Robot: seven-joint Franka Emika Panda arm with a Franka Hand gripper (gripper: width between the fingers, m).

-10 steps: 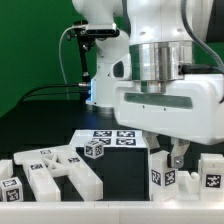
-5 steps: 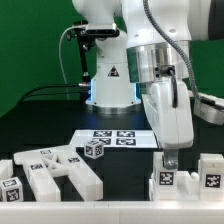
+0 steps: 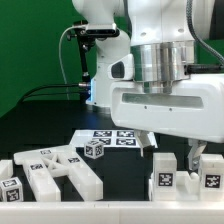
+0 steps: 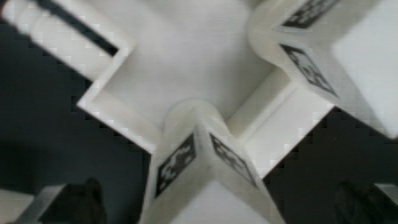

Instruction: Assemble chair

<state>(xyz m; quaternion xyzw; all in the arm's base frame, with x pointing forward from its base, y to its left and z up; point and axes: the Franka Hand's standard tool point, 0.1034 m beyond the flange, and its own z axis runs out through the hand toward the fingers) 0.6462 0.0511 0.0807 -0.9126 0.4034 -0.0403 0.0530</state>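
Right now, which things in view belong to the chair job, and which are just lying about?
Job: flat pieces, small cube, tagged blocks, open claw.
Lying about: marker board, black cable.

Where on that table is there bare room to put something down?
One bare patch of table lies between the cross-shaped part and the tagged blocks under the open pincer. Another lies beyond the marker board, toward the exterior view's left. Both front corners are crowded.
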